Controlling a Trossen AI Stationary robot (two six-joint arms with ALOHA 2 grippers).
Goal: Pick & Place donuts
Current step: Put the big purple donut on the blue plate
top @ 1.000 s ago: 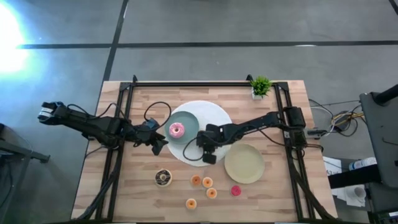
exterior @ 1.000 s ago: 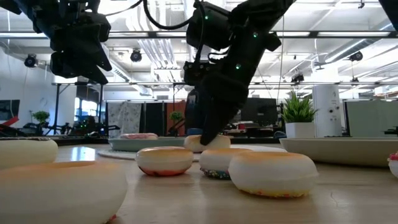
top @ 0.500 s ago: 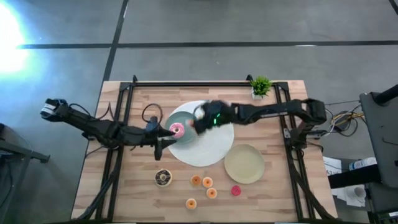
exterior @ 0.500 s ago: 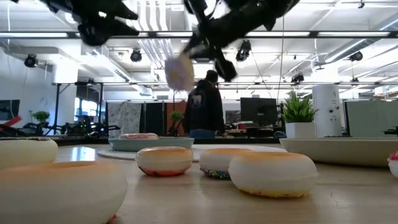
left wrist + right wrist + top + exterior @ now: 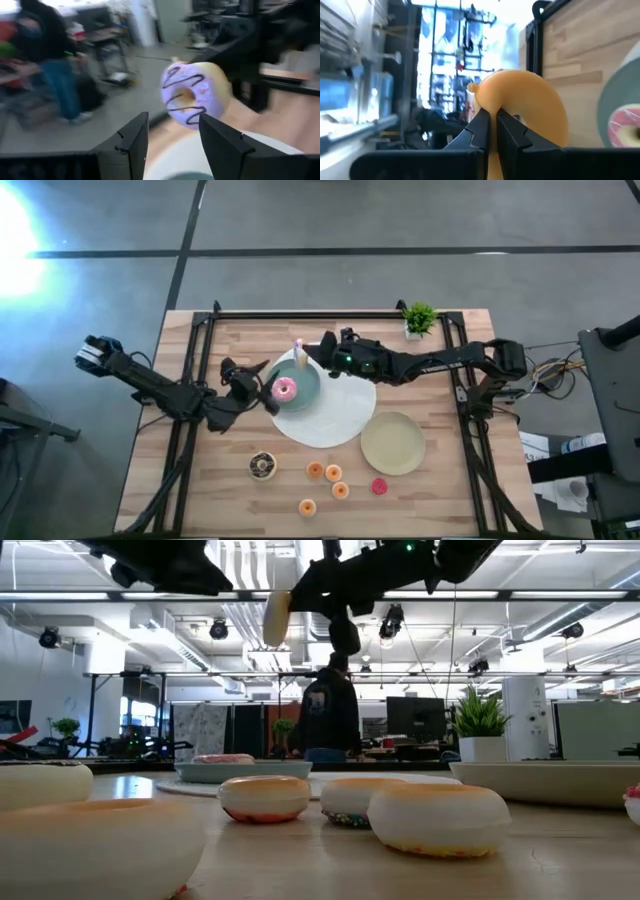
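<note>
Aloft | right gripper [image 5: 303, 357] pinches donut [image 5: 298, 347] | ring on edge

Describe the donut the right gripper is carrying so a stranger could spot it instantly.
Start at the teal plate on the big white disc. Above its far edge, the right gripper pinches a donut with lilac glaze and dark squiggles. It alone is off the table.

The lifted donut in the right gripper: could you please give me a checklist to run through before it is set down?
1. Right gripper shut on the purple-glazed donut: ok.
2. Donut lifted clear of the table: ok.
3. Teal plate has bare room beside the pink donut: ok.
4. Left gripper open, clear of the drop path: cannot tell.
5. Donut directly above the plate: cannot tell.
</note>
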